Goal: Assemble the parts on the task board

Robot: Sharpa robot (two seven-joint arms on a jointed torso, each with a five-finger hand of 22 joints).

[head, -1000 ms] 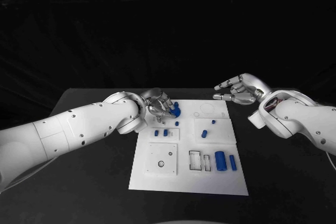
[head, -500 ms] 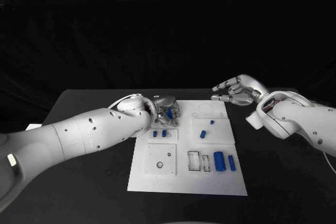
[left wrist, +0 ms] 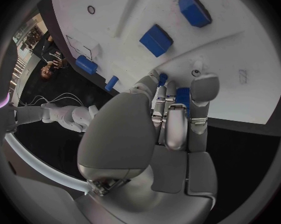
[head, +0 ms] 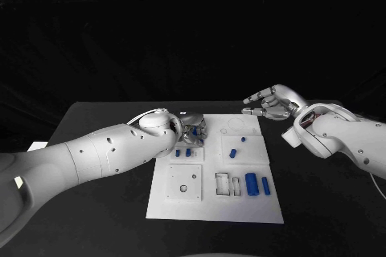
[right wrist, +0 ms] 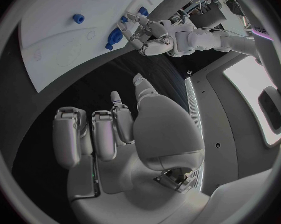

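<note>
Fingers [left wrist: 178,119] of the left hand [left wrist: 168,134] were curled down over the far-left corner of the task board [head: 213,209], and the left wrist view showed a small blue part [left wrist: 183,95] tucked between them, so that hand looked to be holding a piece right against the white surface. Just beyond the fingertips a small round hole [left wrist: 196,72] sat in the board, close by, and I judged that to be where the piece wanted to go; the part's long axis seemed to run along the fingers, though much of it was hidden. Over at the worktop's far-right side, the right hand [head: 272,103] hovered off the board's far-right corner, its fingers [right wrist: 103,134] loosely bent with nothing in them. Well clear of the action, it left the left hand much the nearer. Other blue parts [head: 252,184] lay toward the board's near edge.
</note>
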